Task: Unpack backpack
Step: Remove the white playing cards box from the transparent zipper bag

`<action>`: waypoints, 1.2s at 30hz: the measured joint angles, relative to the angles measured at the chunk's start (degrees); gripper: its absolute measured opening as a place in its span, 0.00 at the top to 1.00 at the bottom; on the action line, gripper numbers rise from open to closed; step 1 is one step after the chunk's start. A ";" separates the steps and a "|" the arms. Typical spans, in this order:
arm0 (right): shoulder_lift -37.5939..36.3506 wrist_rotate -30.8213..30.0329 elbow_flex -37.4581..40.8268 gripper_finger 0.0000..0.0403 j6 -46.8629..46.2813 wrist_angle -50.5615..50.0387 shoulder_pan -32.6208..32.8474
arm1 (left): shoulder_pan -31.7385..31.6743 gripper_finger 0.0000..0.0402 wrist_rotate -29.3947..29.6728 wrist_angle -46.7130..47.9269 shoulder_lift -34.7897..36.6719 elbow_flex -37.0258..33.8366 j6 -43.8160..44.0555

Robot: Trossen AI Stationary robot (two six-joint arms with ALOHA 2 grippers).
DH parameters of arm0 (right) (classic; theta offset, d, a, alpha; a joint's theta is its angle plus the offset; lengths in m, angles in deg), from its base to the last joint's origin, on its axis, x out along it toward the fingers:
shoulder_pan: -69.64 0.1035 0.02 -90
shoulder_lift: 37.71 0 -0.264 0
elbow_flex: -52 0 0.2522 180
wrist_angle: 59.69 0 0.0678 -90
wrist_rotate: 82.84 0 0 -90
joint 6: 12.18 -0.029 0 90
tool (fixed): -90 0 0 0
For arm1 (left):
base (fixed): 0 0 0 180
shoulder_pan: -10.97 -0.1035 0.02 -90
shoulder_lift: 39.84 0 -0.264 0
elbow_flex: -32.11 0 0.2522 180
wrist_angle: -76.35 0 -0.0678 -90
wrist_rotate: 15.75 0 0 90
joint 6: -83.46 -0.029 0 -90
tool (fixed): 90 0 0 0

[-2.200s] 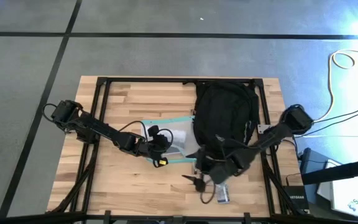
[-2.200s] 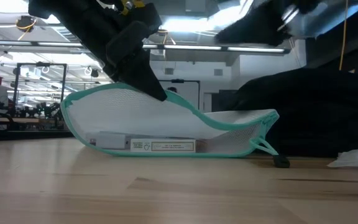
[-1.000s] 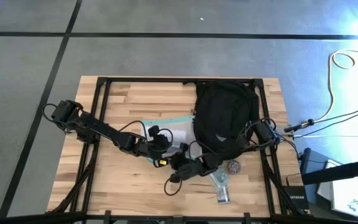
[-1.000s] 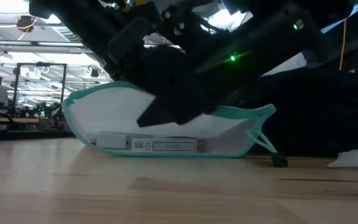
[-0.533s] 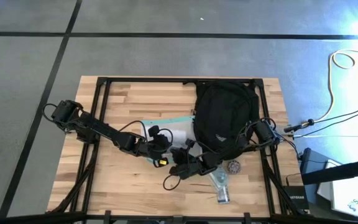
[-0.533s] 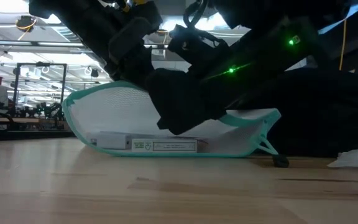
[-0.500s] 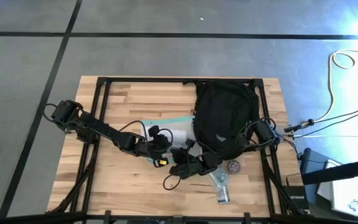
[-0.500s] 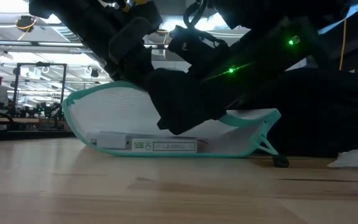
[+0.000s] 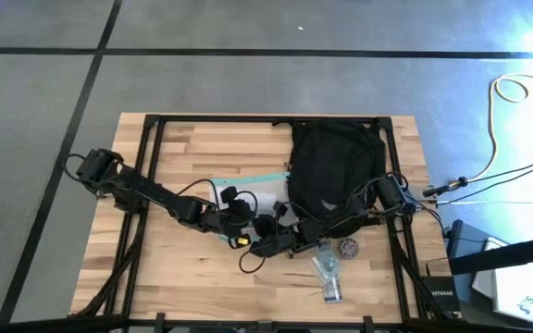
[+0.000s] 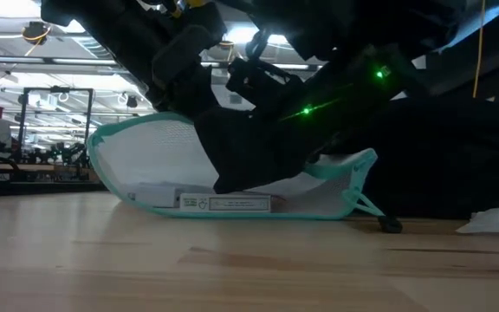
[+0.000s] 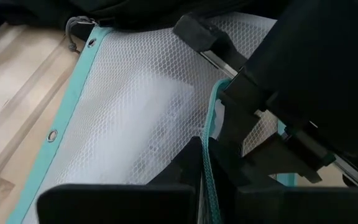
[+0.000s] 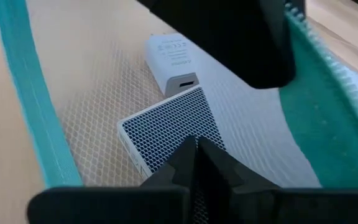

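1. The backpack (image 9: 333,176) is black, rounded and oval, with dark straps and a small pale logo near its lower end.
2. It lies flat on the right half of the desk (image 9: 183,148), long axis running from the far edge toward the near edge.
3. The desk is pale wood planks in a black frame, standing on grey floor with dark lines; the low view shows a lit hall with racks behind.
4. A mesh pouch (image 9: 259,196) with teal edging lies just left of the backpack.
5. The left gripper (image 9: 244,239) is closed, pinching the pouch's teal edge.
6. The right gripper (image 9: 256,222) is closed at the pouch, above a card deck (image 12: 166,134) and a white charger (image 12: 170,59).
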 joint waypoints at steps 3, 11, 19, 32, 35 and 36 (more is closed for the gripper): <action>0.00 3.36 -0.07 1.00 1.52 0.57 -0.01 | -0.02 1.00 0.02 0.04 0.00 0.00 0.02; -0.06 9.03 -0.13 1.00 4.60 1.92 0.00 | 0.00 1.00 0.02 0.04 0.00 0.00 -0.15; -0.15 17.40 -0.17 1.00 8.89 4.30 1.77 | 0.00 1.00 -0.02 -0.02 0.00 0.04 -0.15; -5.26 29.97 0.17 1.00 13.24 1.50 2.51 | 0.00 1.00 -0.07 -0.09 0.00 0.07 -0.15; -5.90 32.56 0.17 1.00 12.74 -1.36 3.31 | 0.00 1.00 -0.02 -0.04 0.00 0.07 -0.15; -5.92 32.59 0.17 1.00 12.74 -1.86 3.67 | 0.00 1.00 -0.02 -0.02 0.00 0.07 -0.15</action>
